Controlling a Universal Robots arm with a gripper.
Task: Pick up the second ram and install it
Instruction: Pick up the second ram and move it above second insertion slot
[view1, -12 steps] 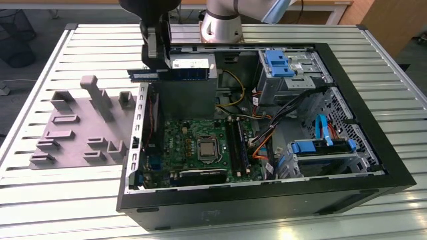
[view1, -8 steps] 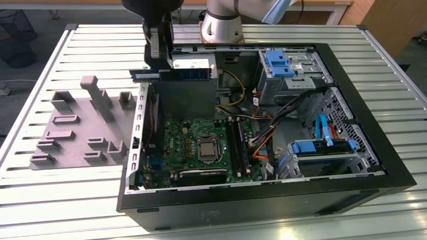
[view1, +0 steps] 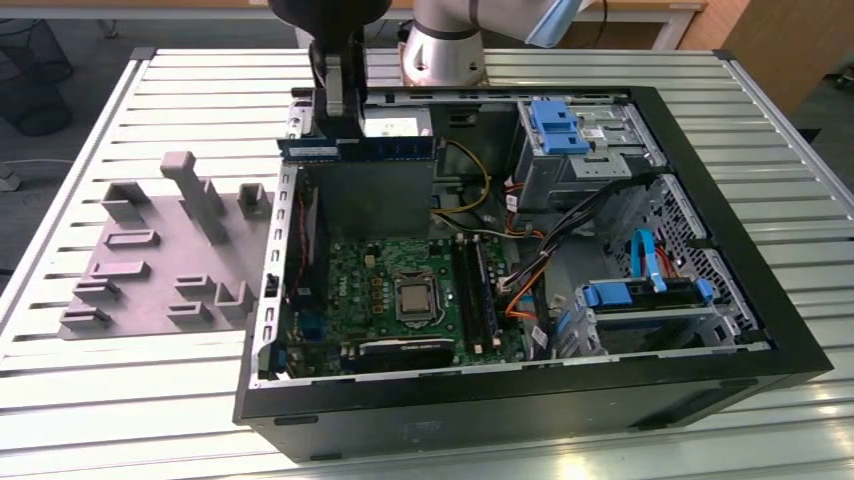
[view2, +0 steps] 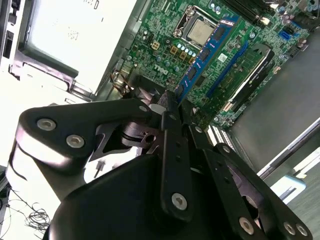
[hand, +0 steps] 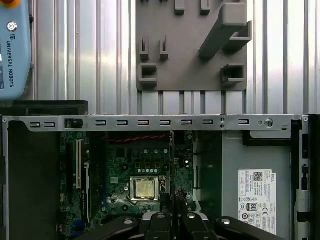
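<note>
As end effector (view2: 170, 106) grips one second ram (view1: 387, 146), one motherboard (view1: 367, 272)

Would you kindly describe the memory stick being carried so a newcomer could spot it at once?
Find the open black computer case. Above its edge, toward the exterior view's left, the black end effector grips a long, thin blue-green circuit-board strip. Unlike the square green motherboard below, it hangs in the air, lined with black chips.

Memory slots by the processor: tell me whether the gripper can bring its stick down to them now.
Probably yes. The case lies open, the gripper holds the second ram above it, and nothing covers the memory slots; orange cables run close beside them.
</note>
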